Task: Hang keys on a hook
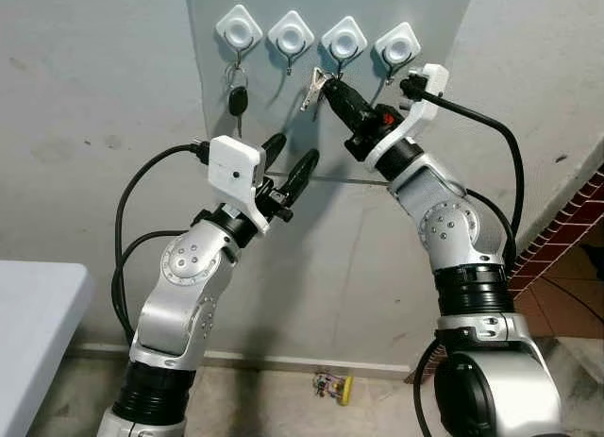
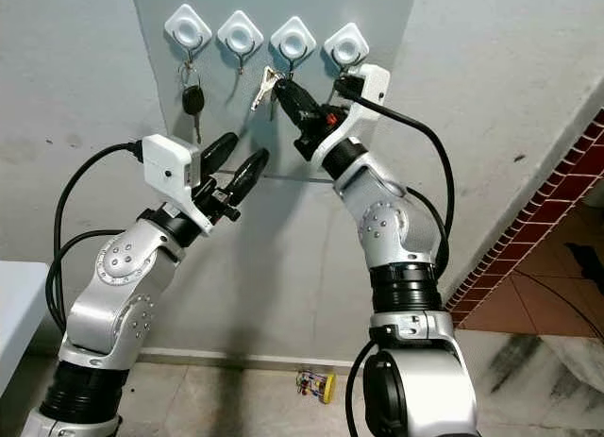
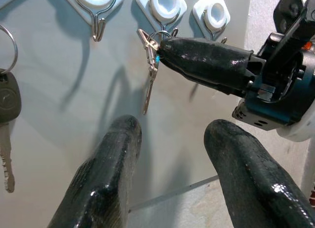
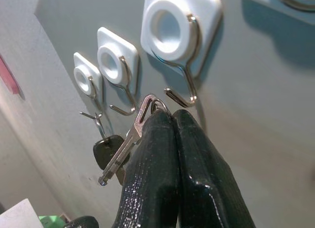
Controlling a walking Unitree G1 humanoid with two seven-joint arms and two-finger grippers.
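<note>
Four white hooks sit in a row on a grey panel [image 1: 330,220]. A black car key [image 1: 239,101] hangs from the leftmost hook [image 1: 239,28]. My right gripper [image 1: 330,86] is raised to the third hook [image 1: 344,39] and is shut on the ring of a bunch of silver keys [image 1: 311,88]. In the right wrist view the keys [image 4: 125,146] dangle from the closed fingertips [image 4: 162,139], with the ring just below the hook's upturned wire end [image 4: 189,97]; I cannot tell whether they touch. My left gripper [image 1: 294,149] hovers open lower down, holding nothing.
The second hook [image 1: 291,33] and fourth hook [image 1: 397,45] are bare. A white table [image 1: 38,305] stands at the lower left. A small colourful object [image 1: 332,387] lies on the floor by the wall. A red brick edge [image 1: 566,239] runs along the right.
</note>
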